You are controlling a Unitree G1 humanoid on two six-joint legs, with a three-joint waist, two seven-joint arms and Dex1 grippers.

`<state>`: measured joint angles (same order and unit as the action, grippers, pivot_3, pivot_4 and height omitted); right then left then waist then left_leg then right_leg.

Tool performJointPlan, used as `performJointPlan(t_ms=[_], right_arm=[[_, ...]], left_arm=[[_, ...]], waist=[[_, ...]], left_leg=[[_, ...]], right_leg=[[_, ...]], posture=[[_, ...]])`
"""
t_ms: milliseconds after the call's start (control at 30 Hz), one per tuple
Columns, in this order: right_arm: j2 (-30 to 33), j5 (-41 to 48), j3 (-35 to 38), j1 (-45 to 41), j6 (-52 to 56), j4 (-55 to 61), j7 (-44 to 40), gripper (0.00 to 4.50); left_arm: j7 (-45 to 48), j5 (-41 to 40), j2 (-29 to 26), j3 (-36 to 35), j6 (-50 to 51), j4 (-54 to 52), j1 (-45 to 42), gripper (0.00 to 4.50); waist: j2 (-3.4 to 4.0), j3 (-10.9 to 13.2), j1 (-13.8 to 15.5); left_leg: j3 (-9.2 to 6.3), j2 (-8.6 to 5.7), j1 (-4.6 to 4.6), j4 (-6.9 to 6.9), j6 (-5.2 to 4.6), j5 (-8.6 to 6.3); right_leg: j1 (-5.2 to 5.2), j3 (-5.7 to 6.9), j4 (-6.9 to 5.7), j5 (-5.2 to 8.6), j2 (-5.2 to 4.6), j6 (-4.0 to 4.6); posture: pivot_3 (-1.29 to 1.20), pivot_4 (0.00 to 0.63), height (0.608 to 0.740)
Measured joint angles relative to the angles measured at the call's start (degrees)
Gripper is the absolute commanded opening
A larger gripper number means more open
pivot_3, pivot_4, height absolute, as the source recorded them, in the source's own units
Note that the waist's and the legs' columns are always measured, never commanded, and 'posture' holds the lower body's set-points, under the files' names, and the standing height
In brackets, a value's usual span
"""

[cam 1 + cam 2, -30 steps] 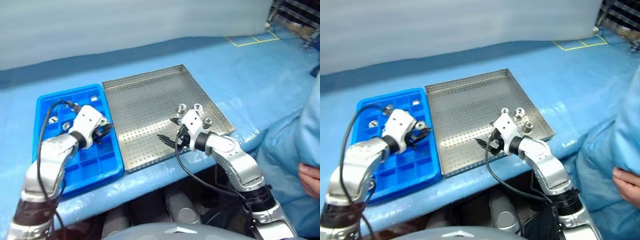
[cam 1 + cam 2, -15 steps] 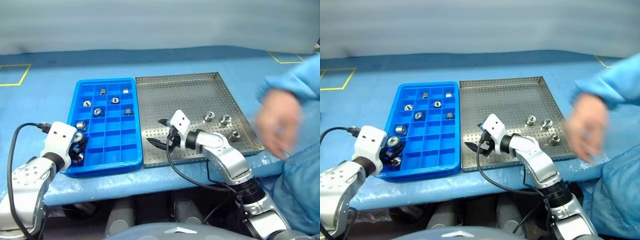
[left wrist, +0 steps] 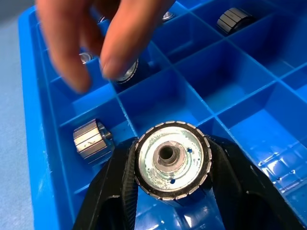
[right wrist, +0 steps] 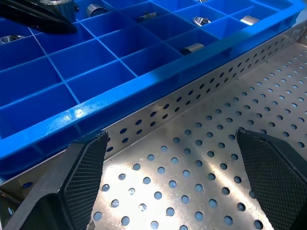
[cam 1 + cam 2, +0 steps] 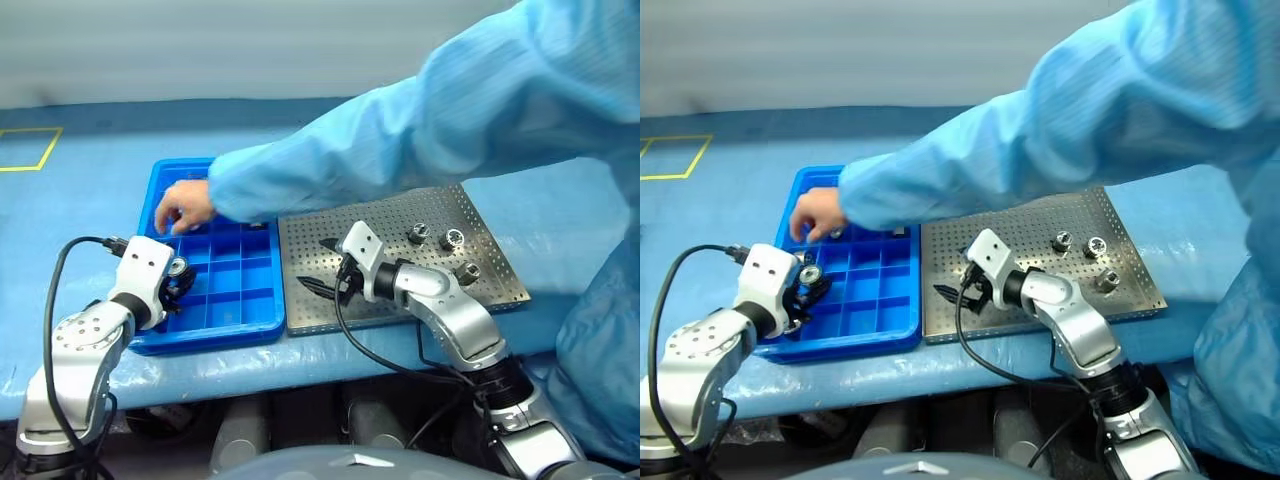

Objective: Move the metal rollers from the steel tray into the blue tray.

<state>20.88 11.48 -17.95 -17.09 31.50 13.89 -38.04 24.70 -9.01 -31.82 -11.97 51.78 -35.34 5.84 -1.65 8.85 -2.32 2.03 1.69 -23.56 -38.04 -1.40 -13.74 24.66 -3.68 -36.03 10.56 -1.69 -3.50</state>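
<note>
Left wrist view gives me the left tool (image 3: 171, 167) pinching one of the metal rollers (image 3: 171, 160) between its black fingers, over a compartment of the blue tray (image 5: 255, 312) near its left edge. A person's hand (image 5: 183, 206) reaches into the far compartments. My right tool (image 5: 322, 266) hangs spread wide and empty above the steel tray (image 5: 400, 290), by its edge against the blue one. Three rollers (image 5: 441, 243) sit together on the steel tray's right part.
</note>
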Motion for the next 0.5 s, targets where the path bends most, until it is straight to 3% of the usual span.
performJointPlan(t_ms=[133, 500], right_arm=[[0.4, -0.1, 0.4, 0.4, 0.0, 0.3, 0.6, 4.5], [1.1, -0.1, 0.6, 0.5, 0.3, 0.7, 1.6, 4.5]], left_arm=[[-0.5, 0.0, 0.0, 0.0, -0.1, 1.1, 0.0, 4.19], [0.6, -5.5, 3.1, -2.0, -4.7, 1.3, -2.1, 4.19]], waist=[[0.0, 0.0, -0.3], [0.0, 0.0, -0.7]], left_leg=[[0.0, 0.0, 0.0, -0.01, 0.0, 0.0], [-0.01, 0.0, 0.0, -0.01, 0.0, 0.0]], right_leg=[[0.0, 0.0, 0.0, 0.01, 0.0, -0.02], [-0.01, 0.0, 0.0, 0.0, 0.0, 0.0]], posture=[[-0.06, 0.15, 0.74], [-0.09, 0.15, 0.74]])
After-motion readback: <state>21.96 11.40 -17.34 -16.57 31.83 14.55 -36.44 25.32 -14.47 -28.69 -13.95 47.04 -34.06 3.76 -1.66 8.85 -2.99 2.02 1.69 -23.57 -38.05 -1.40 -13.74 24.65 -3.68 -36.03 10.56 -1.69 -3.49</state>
